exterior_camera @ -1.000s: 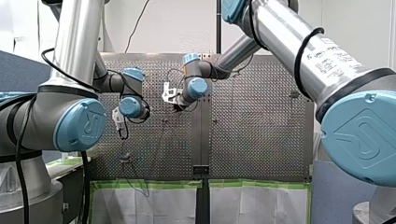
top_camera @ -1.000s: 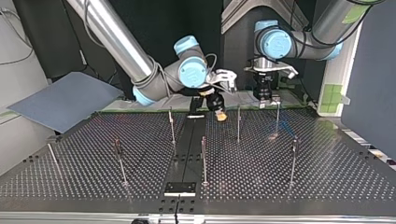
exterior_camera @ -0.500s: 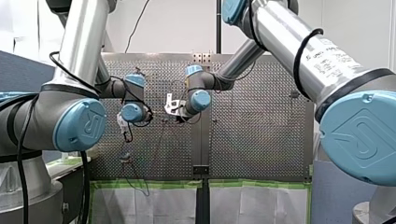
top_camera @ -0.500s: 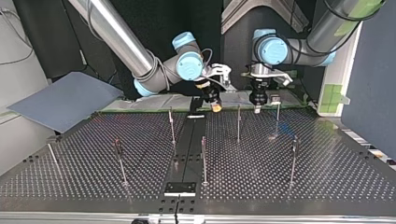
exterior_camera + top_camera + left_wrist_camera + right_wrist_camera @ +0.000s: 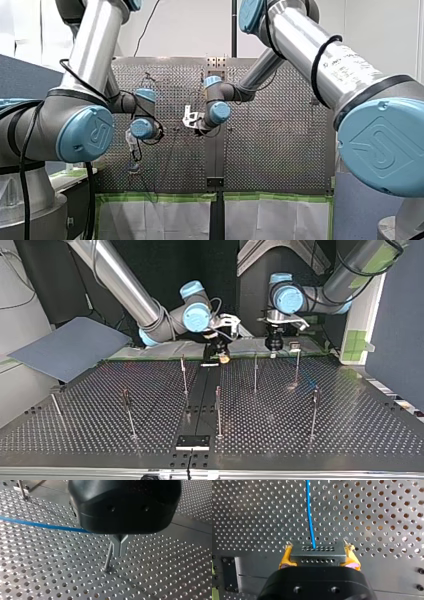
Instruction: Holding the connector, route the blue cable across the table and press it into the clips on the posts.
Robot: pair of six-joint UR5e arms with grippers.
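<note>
Perforated table (image 5: 350,430) under lab light: the robot's right gripper (image 5: 223,358) clamps yellow pads on the grey connector (image 5: 318,553), blue cable (image 5: 310,512) trailing ahead over the holes. The left gripper (image 5: 272,354) hovers beside a post (image 5: 255,372), its hold impossible to tell. A slack line could snag that post rather than seat.

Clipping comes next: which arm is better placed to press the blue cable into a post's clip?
Probably left. My left gripper hangs right beside a thin metal post, with the blue cable running up to it. My right gripper has its jaws shut on the grey perforated connector.
</note>
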